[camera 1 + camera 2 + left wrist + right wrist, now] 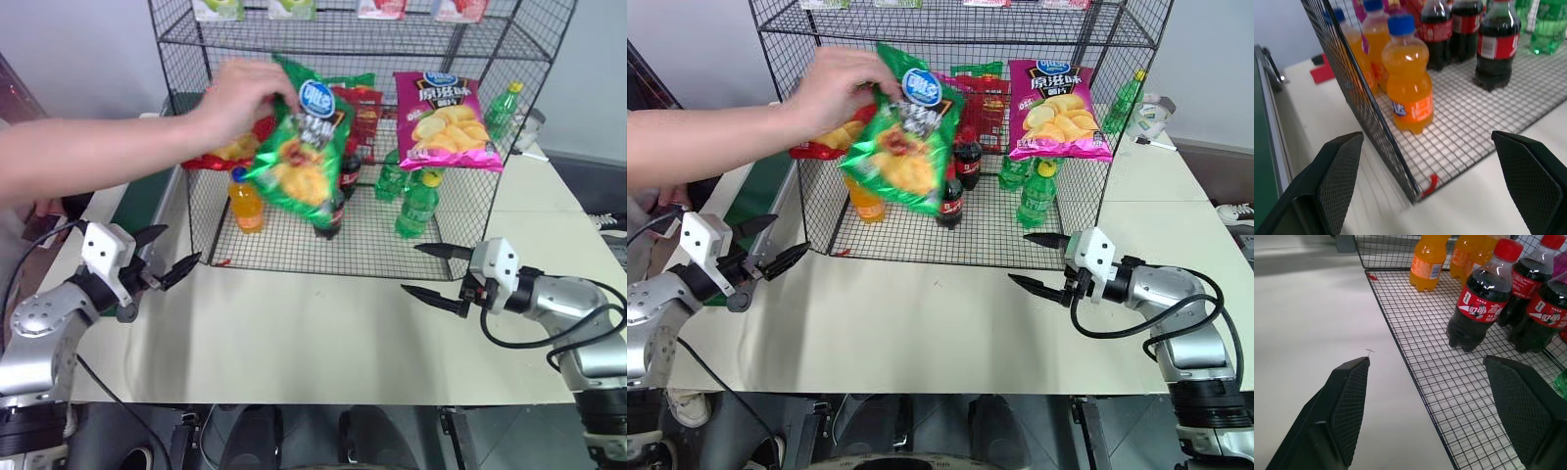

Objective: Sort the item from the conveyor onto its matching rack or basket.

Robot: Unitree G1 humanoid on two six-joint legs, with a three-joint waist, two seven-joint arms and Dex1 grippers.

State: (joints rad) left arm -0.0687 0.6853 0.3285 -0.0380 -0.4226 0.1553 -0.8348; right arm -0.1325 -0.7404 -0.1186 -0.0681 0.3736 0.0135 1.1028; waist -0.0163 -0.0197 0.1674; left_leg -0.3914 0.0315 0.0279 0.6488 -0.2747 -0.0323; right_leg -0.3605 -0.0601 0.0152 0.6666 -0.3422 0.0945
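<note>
Two open grippers wait while a person's hand holds the green bag

Both grippers hang low over the pale desk (294,343) with nothing in them. The left gripper (168,257) has its black fingers spread wide and aims at the near left corner of the black wire rack (186,117); the right gripper (436,272) is spread just as wide and aims at the rack's bottom tier from the other side.

The green crisp bag (304,147) is not on the conveyor (759,196), whose dark green belt runs along the desk's left edge behind the left arm. A person's hand (240,98), reaching in from the left, pinches the bag by its top edge and holds it in the air in front of the rack, above the desk and above both grippers. The bag hangs tilted: its long axis runs from the upper right, where the blue logo sits, down to the lower left.

From either gripper the bag lies up and forward, roughly between the two but somewhat left of centre, so the left gripper looks the nearer (a judgement from the head views, not a sure thing). Until the hand lets go or sets the bag down, neither gripper has a free grasp on it.

Behind the bag stand an orange soda bottle (1409,83), cola bottles (1476,298) and green bottles (419,204); a magenta crisp bag (446,117) and a red crisp bag (364,108) sit on the tier above.
</note>
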